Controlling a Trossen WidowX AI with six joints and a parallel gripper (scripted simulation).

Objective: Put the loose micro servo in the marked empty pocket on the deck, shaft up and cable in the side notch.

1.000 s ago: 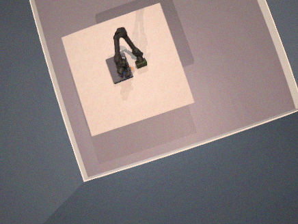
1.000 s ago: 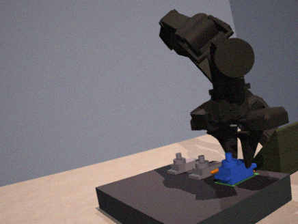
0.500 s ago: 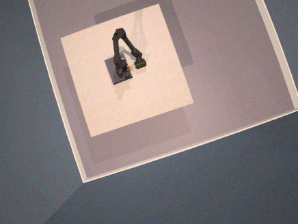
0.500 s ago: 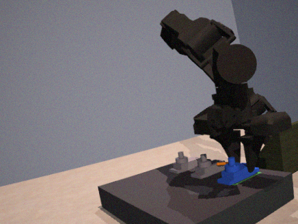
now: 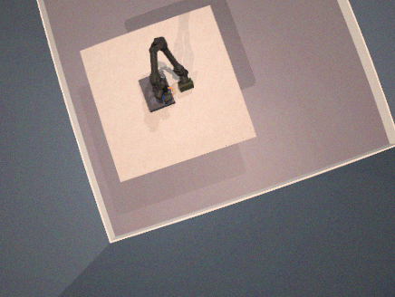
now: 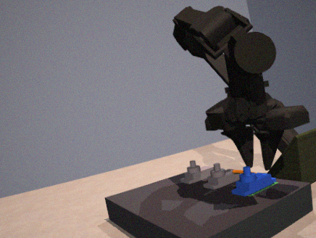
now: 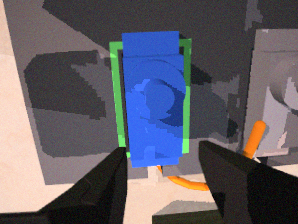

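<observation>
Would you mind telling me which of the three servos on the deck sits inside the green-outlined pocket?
The blue servo, directly below the gripper. The two grey servos sit side by side further along the deck, with no green outline around them.

Two grey servos (image 6: 206, 174), olive block (image 6: 301, 159)

Deck (image 6: 203, 214): rests on the tabletop (image 6: 54, 214). Micro servo (image 6: 254, 182): seated in the marked pocket (image 7: 115, 95) near the deck's far right corner, shaft up, cable (image 7: 252, 142) trailing off its end. Two further servos (image 6: 208, 174): side by side on the deck, left of the micro servo. Hand (image 6: 258, 159): above and just behind the micro servo, fingers apart, touching nothing. Block (image 6: 301, 159): right of the deck.
</observation>
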